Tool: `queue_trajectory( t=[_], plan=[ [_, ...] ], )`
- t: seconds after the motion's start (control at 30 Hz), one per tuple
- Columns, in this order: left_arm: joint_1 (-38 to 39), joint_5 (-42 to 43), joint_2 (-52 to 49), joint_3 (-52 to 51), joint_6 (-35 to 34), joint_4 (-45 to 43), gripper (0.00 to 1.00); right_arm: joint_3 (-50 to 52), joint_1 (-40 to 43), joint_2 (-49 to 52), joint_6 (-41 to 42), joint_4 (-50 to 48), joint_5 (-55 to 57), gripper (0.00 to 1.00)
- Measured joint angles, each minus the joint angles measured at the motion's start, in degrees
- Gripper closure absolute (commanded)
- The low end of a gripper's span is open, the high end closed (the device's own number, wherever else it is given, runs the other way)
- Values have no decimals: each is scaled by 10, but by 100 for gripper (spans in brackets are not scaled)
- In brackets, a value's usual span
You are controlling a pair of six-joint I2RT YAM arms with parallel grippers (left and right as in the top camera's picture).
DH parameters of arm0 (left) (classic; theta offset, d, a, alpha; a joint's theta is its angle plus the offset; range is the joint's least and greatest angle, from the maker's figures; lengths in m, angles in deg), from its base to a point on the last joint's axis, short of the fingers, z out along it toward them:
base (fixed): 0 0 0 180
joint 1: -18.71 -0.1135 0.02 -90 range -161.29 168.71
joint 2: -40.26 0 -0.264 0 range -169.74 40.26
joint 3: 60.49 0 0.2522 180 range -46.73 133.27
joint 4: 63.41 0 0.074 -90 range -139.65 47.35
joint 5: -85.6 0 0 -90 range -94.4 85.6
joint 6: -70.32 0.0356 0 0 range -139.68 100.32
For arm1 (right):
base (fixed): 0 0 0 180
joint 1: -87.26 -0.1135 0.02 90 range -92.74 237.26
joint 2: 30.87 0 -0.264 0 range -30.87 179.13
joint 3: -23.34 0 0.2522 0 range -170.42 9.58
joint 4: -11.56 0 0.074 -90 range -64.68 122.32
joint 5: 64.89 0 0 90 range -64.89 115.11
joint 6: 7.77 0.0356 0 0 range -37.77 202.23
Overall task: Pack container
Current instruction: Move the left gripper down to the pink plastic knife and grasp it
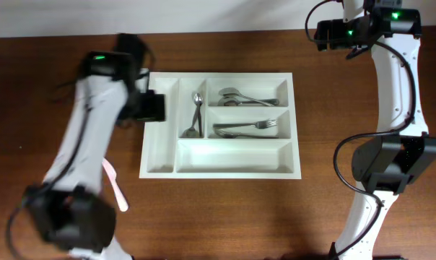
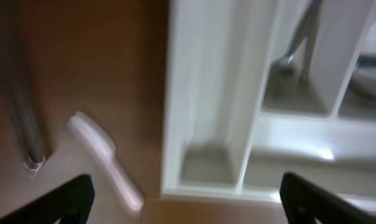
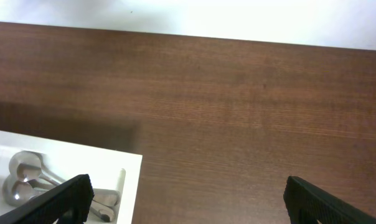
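The white cutlery tray (image 1: 220, 172) lies mid-table. Its second narrow compartment holds two spoons (image 1: 195, 113). The top long compartment holds spoons (image 1: 241, 97), the middle one holds forks (image 1: 245, 128), and the bottom long one is bare. A pale pink utensil (image 1: 116, 185) lies on the table left of the tray and shows in the left wrist view (image 2: 106, 160). My left gripper (image 1: 150, 107) is open and empty over the tray's left edge (image 2: 175, 124). My right gripper (image 1: 326, 32) is open and empty at the back right, above bare table beside the tray's corner (image 3: 129, 186).
The wooden table's back edge meets a white wall (image 3: 238, 15). A dark cable (image 2: 23, 118) runs along the left of the left wrist view. The right arm's base (image 1: 307, 259) stands right of the tray.
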Motion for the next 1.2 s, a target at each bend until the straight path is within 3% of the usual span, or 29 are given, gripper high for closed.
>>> queue_trajectory(
  t=[0.13, 0.3, 0.6, 0.8, 1.2],
  plan=[
    [-44, -7, 99, 5, -8, 68, 0, 0, 0, 0, 0, 0, 0, 1],
    [-70, -9, 193, -44, -43, 50, 1, 0, 0, 0, 0, 0, 0, 1],
    [-111, -9, 301, -395, -114, -126, 1, 0, 0, 0, 0, 0, 0, 1],
    [-179, -7, 298, -506, -133, -235, 5, 0, 0, 0, 0, 0, 0, 1],
    [-237, 26, 118, -515, -140, -398, 10, 0, 0, 0, 0, 0, 0, 1]
  ],
)
